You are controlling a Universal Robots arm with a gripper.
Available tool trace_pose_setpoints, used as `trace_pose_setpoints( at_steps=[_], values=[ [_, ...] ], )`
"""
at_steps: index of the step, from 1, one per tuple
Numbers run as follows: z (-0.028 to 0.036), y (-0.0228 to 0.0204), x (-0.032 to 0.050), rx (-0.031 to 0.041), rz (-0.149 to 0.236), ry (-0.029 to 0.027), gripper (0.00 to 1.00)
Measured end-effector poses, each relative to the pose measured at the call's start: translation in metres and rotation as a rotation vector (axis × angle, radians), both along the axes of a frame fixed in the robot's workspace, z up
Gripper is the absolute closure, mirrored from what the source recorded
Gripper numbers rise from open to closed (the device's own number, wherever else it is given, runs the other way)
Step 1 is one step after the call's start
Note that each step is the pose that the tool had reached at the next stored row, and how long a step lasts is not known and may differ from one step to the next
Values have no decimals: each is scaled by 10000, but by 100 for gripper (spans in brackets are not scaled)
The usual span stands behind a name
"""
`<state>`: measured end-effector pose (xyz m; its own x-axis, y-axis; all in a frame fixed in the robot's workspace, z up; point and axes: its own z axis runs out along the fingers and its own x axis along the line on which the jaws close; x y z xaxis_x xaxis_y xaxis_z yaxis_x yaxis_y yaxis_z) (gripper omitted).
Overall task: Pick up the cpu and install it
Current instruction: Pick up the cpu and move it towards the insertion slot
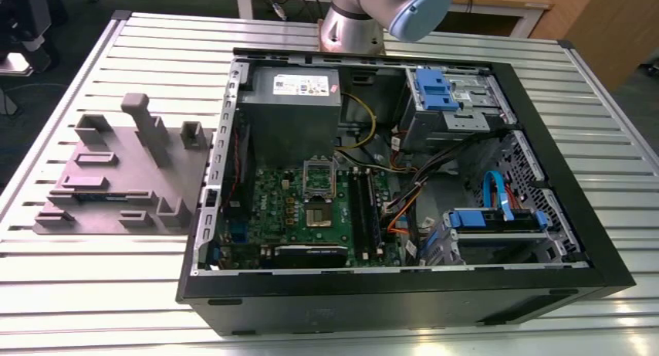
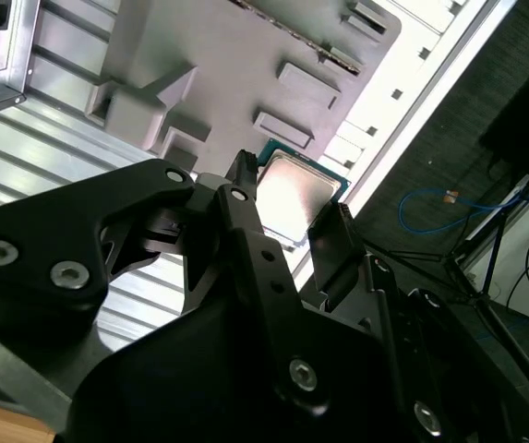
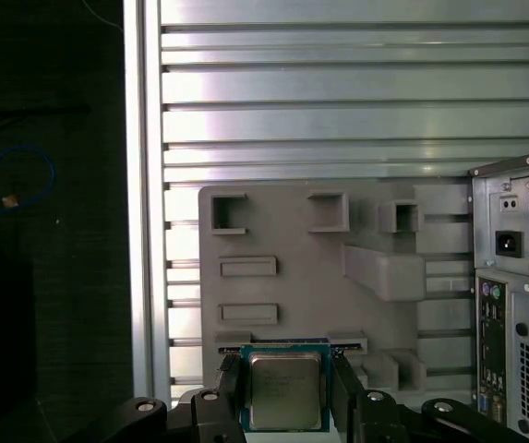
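Between the two black fingers (image 3: 230, 386) of the gripper (image 3: 286, 395) sat the cpu (image 3: 285, 390), pinched on two sides. It was a small flat square with a shiny silver top and a thin blue-green edge. In both wrist views it hung by the edge of the grey tray (image 3: 292, 249), maybe a bit above it, but that was hard to tell. The exterior view showed the open computer (image 1: 412, 306) with its green board (image 1: 283, 194), on the silver table (image 1: 103, 294) beside that tray.
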<state>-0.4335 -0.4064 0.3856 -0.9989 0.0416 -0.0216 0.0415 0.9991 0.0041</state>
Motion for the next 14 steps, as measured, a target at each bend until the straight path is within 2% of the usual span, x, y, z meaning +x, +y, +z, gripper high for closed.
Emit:
trace_pose_setpoints(
  at_steps=[14],
  values=[
    [0,0,36,0,1,0,53]
  ],
)
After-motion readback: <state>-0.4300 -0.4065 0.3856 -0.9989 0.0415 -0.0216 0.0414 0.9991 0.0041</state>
